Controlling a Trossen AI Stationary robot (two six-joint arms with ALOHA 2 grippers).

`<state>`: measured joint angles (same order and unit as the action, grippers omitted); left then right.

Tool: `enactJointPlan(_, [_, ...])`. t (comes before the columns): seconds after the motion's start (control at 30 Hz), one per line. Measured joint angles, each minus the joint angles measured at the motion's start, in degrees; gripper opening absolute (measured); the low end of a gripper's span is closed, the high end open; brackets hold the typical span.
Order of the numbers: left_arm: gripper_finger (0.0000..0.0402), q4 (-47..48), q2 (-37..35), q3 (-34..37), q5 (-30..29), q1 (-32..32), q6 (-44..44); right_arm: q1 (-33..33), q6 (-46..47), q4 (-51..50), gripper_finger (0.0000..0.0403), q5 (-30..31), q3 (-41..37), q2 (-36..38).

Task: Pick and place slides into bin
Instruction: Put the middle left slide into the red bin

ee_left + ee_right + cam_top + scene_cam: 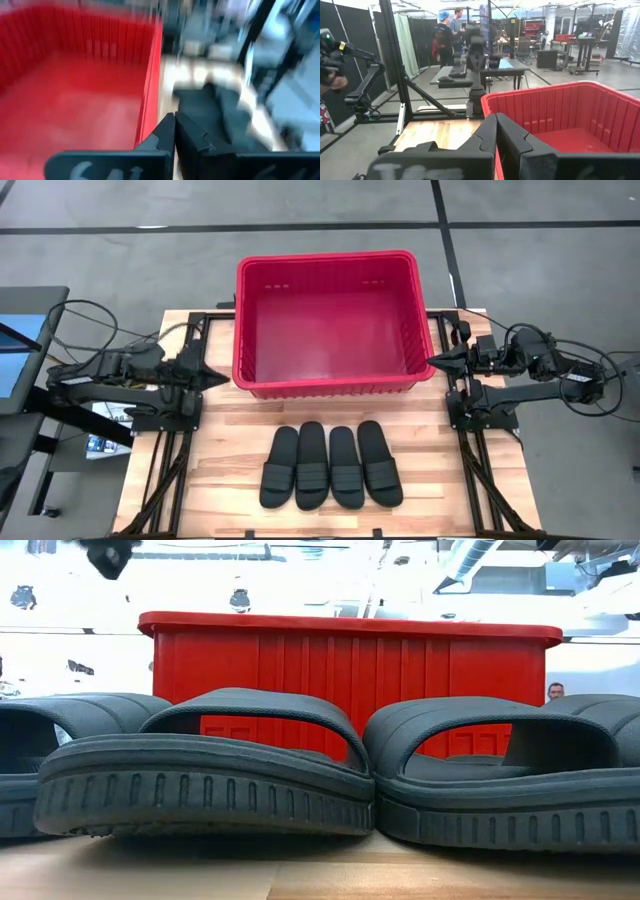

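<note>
The red bin (325,320) stands on the far half of the wooden table; its inside shows only its red floor. Several black slides (330,465) lie side by side on their soles near the front edge, and they fill the foreground of the low view (210,775). My left gripper (222,378) hovers shut just off the bin's left wall, near its front corner. My right gripper (432,361) hovers shut just off the bin's right wall. Both wrist views show shut fingers, left (175,135) and right (496,130), with nothing between them.
Black metal frames (180,420) (480,420) carry the arms along the table's left and right sides. A monitor (20,330) stands off the table's left. People (450,30) stand at desks in the room beyond. Bare wood lies between bin and slides.
</note>
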<state>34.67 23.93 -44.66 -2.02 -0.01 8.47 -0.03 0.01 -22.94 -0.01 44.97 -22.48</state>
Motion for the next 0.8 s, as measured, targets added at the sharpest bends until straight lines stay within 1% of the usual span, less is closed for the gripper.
enactJointPlan(0.17, [0.0, -15.1, 1.6, 0.0, 0.0, 0.0, -0.9, 0.0, 0.0, 0.0, 0.0, 0.0, 0.0, 0.0])
enactJointPlan(0.27, [0.0, -22.1, 3.2, 0.0, -0.1, 0.0, -0.6, 0.0, 0.0, 0.0, 0.0, 0.0, 0.0, 0.0])
enactJointPlan(0.3, [0.0, -25.2, 4.0, 0.0, 0.7, 0.0, 0.0, 0.0, 0.0, 0.0, 0.0, 0.0, 0.0, 0.0])
enactJointPlan(0.37, [0.0, -29.7, 5.5, 0.0, 5.4, 0.0, 1.3, 0.0, 0.0, 0.0, 0.0, 0.0, 0.0, 0.0])
enactJointPlan(0.5, [0.0, -37.8, 9.0, 0.0, 20.8, -1.6, 1.2, 0.0, 0.0, 0.0, 0.0, 0.0, 0.0, 0.0])
enactJointPlan(0.53, [0.0, -39.3, 9.9, 0.0, 23.0, -2.9, -0.1, 0.0, 0.0, 0.0, 0.0, 0.0, 0.0, 0.0])
enactJointPlan(0.57, [0.0, -40.6, 10.6, 0.0, 23.8, -4.6, -1.6, 0.0, 0.0, 0.0, 0.0, 0.0, 0.0, 0.0])
enactJointPlan(0.63, [0.0, -41.6, 11.9, 0.0, 23.4, -8.9, -5.4, 0.0, 0.0, 0.0, 0.0, 0.0, 0.0, 0.0])
enactJointPlan(0.67, [0.0, -42.1, 12.4, 0.0, 21.9, -11.3, -7.4, 0.0, 0.0, 0.0, 0.0, 0.0, 0.0, 0.0])
enactJointPlan(0.8, [0.0, -38.7, 14.2, -0.6, 13.1, -20.3, -15.0, 0.0, 0.0, 0.0, 0.0, 0.0, 0.0, 0.0])
